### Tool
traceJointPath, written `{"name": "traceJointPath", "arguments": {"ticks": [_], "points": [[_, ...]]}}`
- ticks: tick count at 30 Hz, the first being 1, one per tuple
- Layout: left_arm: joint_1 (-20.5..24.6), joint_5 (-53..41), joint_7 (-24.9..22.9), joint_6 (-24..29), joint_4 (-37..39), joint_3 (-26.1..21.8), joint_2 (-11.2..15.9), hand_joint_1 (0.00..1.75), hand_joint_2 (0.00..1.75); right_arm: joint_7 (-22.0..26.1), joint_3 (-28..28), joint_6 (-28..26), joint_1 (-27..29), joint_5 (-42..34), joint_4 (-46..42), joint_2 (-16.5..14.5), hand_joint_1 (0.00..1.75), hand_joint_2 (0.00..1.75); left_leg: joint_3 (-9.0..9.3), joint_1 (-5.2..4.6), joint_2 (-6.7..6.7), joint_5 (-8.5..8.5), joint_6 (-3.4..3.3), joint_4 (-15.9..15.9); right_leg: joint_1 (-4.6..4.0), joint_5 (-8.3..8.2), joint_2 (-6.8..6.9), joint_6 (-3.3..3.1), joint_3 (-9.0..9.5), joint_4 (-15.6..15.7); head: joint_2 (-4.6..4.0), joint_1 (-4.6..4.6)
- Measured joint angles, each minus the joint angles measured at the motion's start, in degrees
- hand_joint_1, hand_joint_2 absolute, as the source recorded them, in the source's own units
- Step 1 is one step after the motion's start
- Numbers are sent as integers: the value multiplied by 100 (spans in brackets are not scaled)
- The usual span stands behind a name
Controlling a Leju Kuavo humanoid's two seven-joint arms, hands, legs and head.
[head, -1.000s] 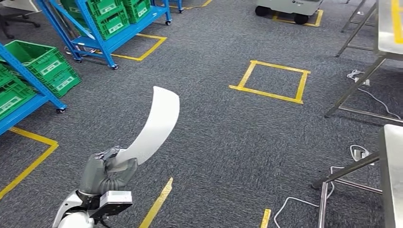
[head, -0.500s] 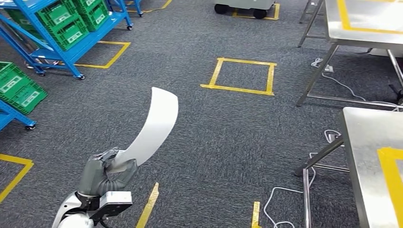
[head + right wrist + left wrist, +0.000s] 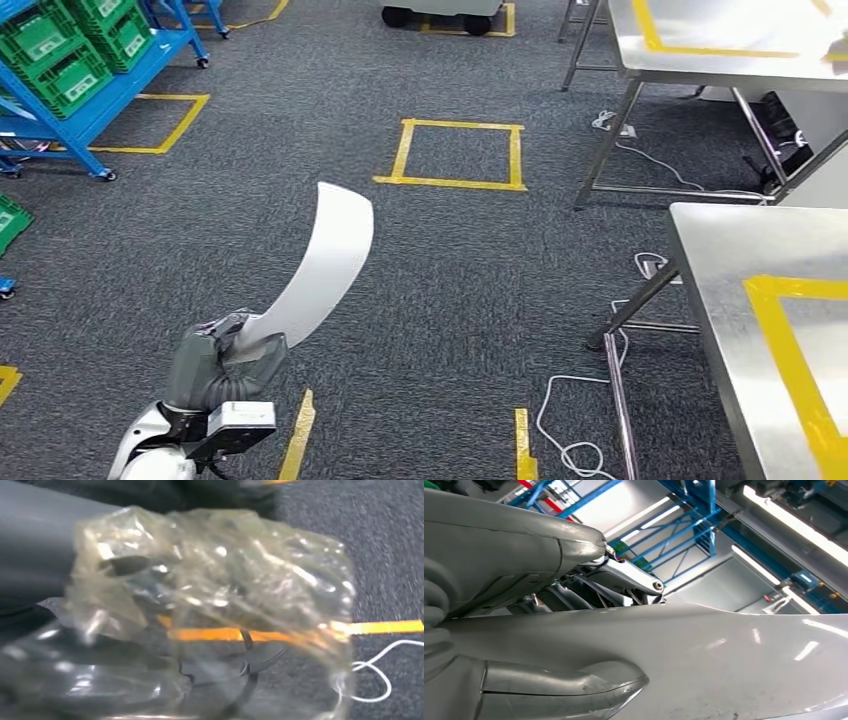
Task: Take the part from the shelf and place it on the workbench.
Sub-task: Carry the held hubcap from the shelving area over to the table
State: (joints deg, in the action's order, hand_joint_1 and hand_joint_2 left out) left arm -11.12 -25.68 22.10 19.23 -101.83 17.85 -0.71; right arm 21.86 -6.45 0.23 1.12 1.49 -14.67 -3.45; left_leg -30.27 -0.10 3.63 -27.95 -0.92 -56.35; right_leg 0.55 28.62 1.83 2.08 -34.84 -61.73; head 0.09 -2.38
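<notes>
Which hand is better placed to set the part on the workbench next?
Left. The left hand already grips the curved white part, so it need only carry it to the steel workbench ahead on the right. The right hand is blurred under clear plastic wrap; its state is unclear.

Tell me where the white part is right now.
In the head view, the white part is at lower left, held by the left hand and curving up over the carpet, well left of the workbench.

Head view bright, even, sharp; glare on steel table point(image 3: 730, 260). Left wrist: ceiling strip lights, reflections. Right wrist blurred, smeared
</notes>
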Motion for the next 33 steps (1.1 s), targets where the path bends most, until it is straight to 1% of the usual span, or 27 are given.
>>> {"name": "traceJointPath", "arguments": {"ticks": [1,2,4,5,6,7,8,10,11,12,13,14,15,16,18,20,21,22,24,25,26,27,28,29,31,32,33], "points": [[3,0,-1,0,0,-1,1,175,175,0,-9,-4,-12,2,0,0,0,0,5,-14,37,-13,26,-13,-11,-62,62,-33,153,264,0,-4],[6,1,-2,0,0,-2,2,175,175,-1,-15,-7,-20,4,0,0,0,0,8,-28,72,-23,50,-25,-24,-66,96,-69,222,383,0,-8],[9,2,-9,-1,0,-3,3,175,175,-4,-21,-15,-19,12,1,0,0,0,10,-31,135,-34,89,-40,-36,-72,12,-141,216,385,0,-11],[11,3,-13,-2,0,-3,3,175,175,-5,-22,-20,-11,16,2,-1,0,0,8,-22,115,-67,116,-64,-30,-83,-29,-171,211,389,0,-11],[12,4,-15,-4,0,-3,3,175,175,-6,-24,-25,-6,21,2,-1,0,0,-24,-10,42,-155,144,-158,-21,-96,-74,-204,208,397,0,-19],[11,6,-18,-5,0,-3,4,175,175,-6,-25,-29,-9,26,2,-1,0,0,-108,2,-61,-306,172,-368,-10,-111,-120,-235,206,405,0,-26],[7,7,-21,-6,1,-3,4,175,175,-6,-26,-33,-14,30,2,-1,0,0,-247,13,-179,-500,192,-693,-7,-121,-167,-258,200,407,0,-35],[-4,9,-25,-8,3,-3,7,175,175,-7,-28,-38,-22,33,2,0,0,0,-587,23,-283,-832,200,-1449,-18,-133,-275,-283,185,406,0,-40],[-8,9,-26,-9,5,-3,8,175,175,-7,-28,-40,-17,34,2,0,0,0,-687,23,-294,-865,192,-1659,-26,-136,-332,-288,183,405,0,-41],[-9,9,-27,-11,6,-3,8,175,175,-7,-28,-39,-11,35,3,0,0,0,-697,22,-302,-783,175,-1663,-34,-139,-393,-291,183,404,0,-40],[-9,9,-28,-14,7,-3,8,175,175,-7,-28,-39,-7,37,3,0,0,0,-605,20,-327,-602,149,-1452,-39,-143,-458,-290,188,404,0,-40],[-7,9,-30,-16,7,-3,9,175,175,-7,-28,-39,-7,40,4,0,0,0,-445,18,-387,-373,116,-1097,-41,-148,-522,-287,194,403,0,-40],[-4,9,-31,-19,7,-3,9,175,175,-7,-28,-39,-12,46,4,-1,0,0,-277,14,-497,-186,81,-724,-47,-152,-581,-279,195,399,0,-38],[0,9,-32,-20,7,-3,9,175,175,-7,-28,-40,-20,54,4,-1,0,0,-135,15,-596,-74,55,-404,-50,-159,-637,-262,182,391,0,-37],[9,9,-36,-24,7,-3,8,175,175,-7,-28,-41,-26,70,4,-2,0,0,-30,7,-699,-50,30,-125,-40,-188,-728,-203,125,385,0,-34],[17,9,-41,-28,7,-7,5,175,175,-7,-29,-42,-8,84,7,-2,0,0,-18,12,-612,-33,2,-45,-20,-210,-780,-134,64,386,0,-32],[20,9,-43,-32,7,-9,3,175,175,-7,-29,-44,1,88,8,-1,0,0,-6,18,-561,-7,-21,-5,-24,-166,-716,-109,21,333,0,-25],[22,9,-44,-35,7,-13,0,175,175,-7,-30,-45,0,92,9,-1,0,0,6,26,-496,18,-46,34,-31,-55,-606,-86,-67,168,0,-9],[16,9,-49,-45,10,-17,-4,175,175,-7,-30,-45,-22,97,9,-1,0,0,14,16,-362,34,-77,62,-34,298,-343,-46,-378,-480,0,14],[13,9,-52,-49,14,-19,-5,175,175,-7,-29,-44,-30,101,9,-2,0,0,10,6,-292,32,-84,60,-23,453,-278,-25,-548,-850,0,19],[9,10,-56,-54,19,-20,-5,175,175,-7,-29,-44,-30,104,9,-2,0,0,9,-2,-225,29,-86,59,-11,518,-246,-8,-653,-1091,0,17],[10,10,-59,-57,22,-21,-5,175,175,-7,-30,-44,-24,107,9,-1,0,0,10,-7,-164,25,-84,58,-1,483,-226,6,-660,-1134,0,18],[11,10,-62,-58,26,-22,-6,175,175,-7,-32,-46,-17,108,9,-1,0,0,13,-8,-112,19,-77,55,6,358,-200,14,-554,-960,0,19],[11,10,-64,-60,28,-23,-7,175,175,-7,-35,-48,-14,108,9,0,0,0,21,-8,-61,10,-64,51,9,176,-146,17,-348,-601,0,20],[13,10,-66,-61,28,-27,-8,175,175,-6,-46,-49,-31,108,9,0,0,0,31,-30,26,-22,-17,25,-9,-45,38,-13,64,125,0,20],[15,10,-66,-61,28,-28,-7,175,175,-6,-51,-49,-42,109,9,0,0,0,32,-44,67,-36,9,10,-21,-80,90,-46,180,327,0,14],[17,10,-66,-62,28,-28,-7,175,175,-6,-56,-49,-48,109,9,0,0,0,32,-58,104,-45,34,-3,-36,-65,100,-85,216,394,0,11]]}}
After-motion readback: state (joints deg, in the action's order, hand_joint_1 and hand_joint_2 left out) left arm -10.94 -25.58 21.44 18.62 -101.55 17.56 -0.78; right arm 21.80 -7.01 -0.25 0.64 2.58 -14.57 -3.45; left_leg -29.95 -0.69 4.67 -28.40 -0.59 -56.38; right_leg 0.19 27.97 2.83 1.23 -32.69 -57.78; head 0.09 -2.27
